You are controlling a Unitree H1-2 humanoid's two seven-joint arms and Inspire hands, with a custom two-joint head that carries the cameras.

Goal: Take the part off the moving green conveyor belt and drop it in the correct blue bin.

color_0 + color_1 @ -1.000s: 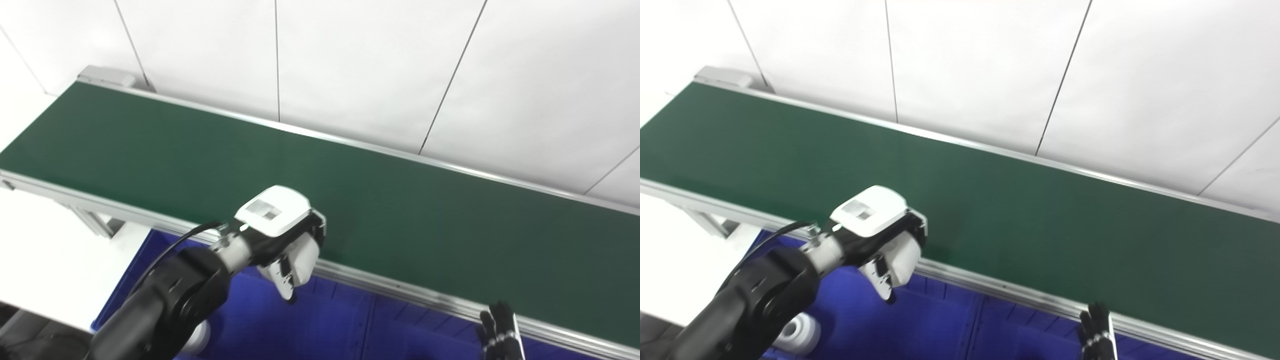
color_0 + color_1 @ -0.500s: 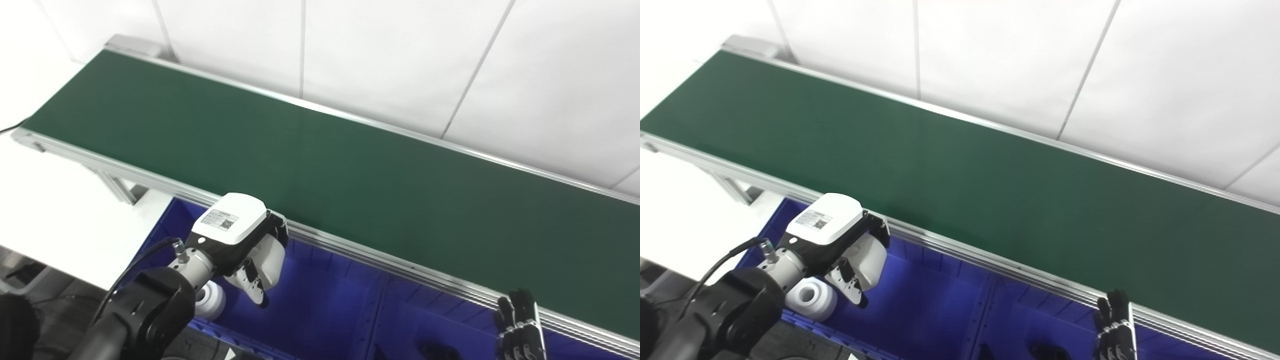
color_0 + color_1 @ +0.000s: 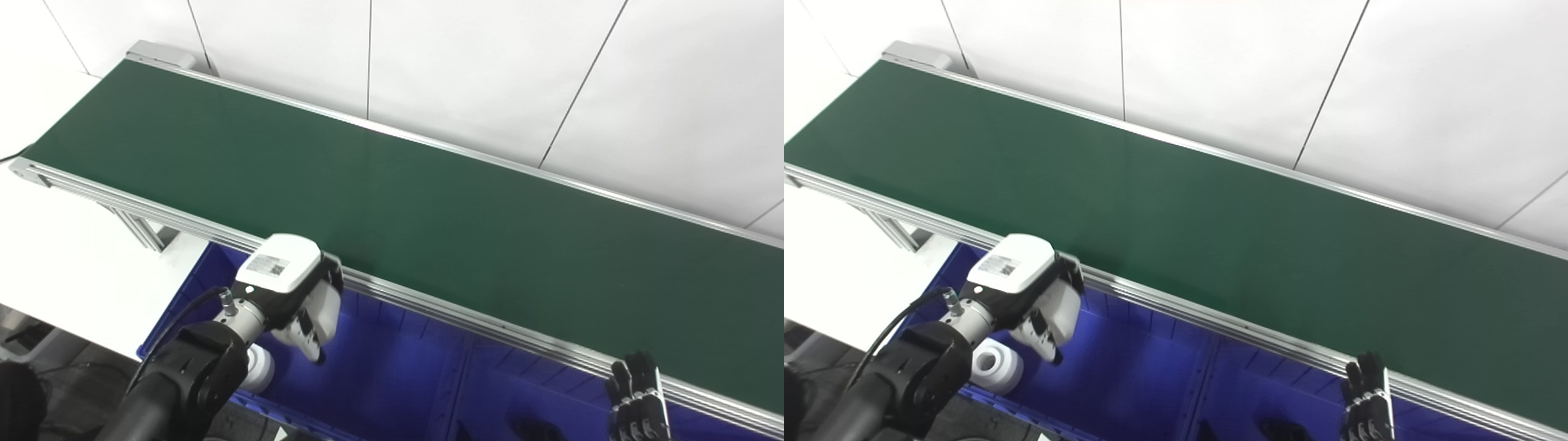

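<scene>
My left hand is shut on a white rounded part and holds it above the left blue bin, just in front of the belt's near rail. The part also shows in the right eye view. The green conveyor belt runs from upper left to lower right and carries no part. My right hand is at the bottom right, below the belt's rail, with its fingers straight and pointing up, holding nothing.
A white ring-shaped part lies in the left bin under my left arm. Dark parts lie in the neighbouring blue bin to the right. A white table is on the left, and a white wall rises behind the belt.
The camera has shifted. My left hand with the white part has come back from the belt's edge to above the left blue bin. The right hand has stayed in place.
</scene>
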